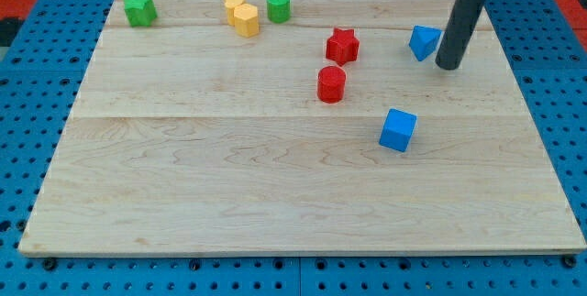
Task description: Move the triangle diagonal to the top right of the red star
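Observation:
A blue triangle [424, 41] lies on the wooden board at the view's upper right. The red star [342, 46] lies to its left, at about the same height. My tip [448, 65] rests on the board just right of the blue triangle and slightly below it, close to its edge or touching it. The dark rod rises from there toward the view's top.
A red cylinder [331, 84] sits just below the red star. A blue cube [398, 129] lies below the triangle. A green star [140, 9], two yellow blocks [242, 15] and a green cylinder [279, 6] line the top edge. The board's right edge [532, 104] is near my tip.

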{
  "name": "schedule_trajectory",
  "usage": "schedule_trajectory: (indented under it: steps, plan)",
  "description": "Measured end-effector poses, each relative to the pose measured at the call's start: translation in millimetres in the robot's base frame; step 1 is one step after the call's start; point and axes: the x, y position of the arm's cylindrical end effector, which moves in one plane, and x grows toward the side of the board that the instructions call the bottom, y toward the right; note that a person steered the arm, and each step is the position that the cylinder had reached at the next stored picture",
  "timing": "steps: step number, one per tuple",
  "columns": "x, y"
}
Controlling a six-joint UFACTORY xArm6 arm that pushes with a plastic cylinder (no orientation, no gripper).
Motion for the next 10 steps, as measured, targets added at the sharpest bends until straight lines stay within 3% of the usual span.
schedule_trajectory:
  steps: [1,4,8,10]
  plan:
    - [7,-2]
    - [-33,-2]
    - [-27,-35]
    - [-58,-35]
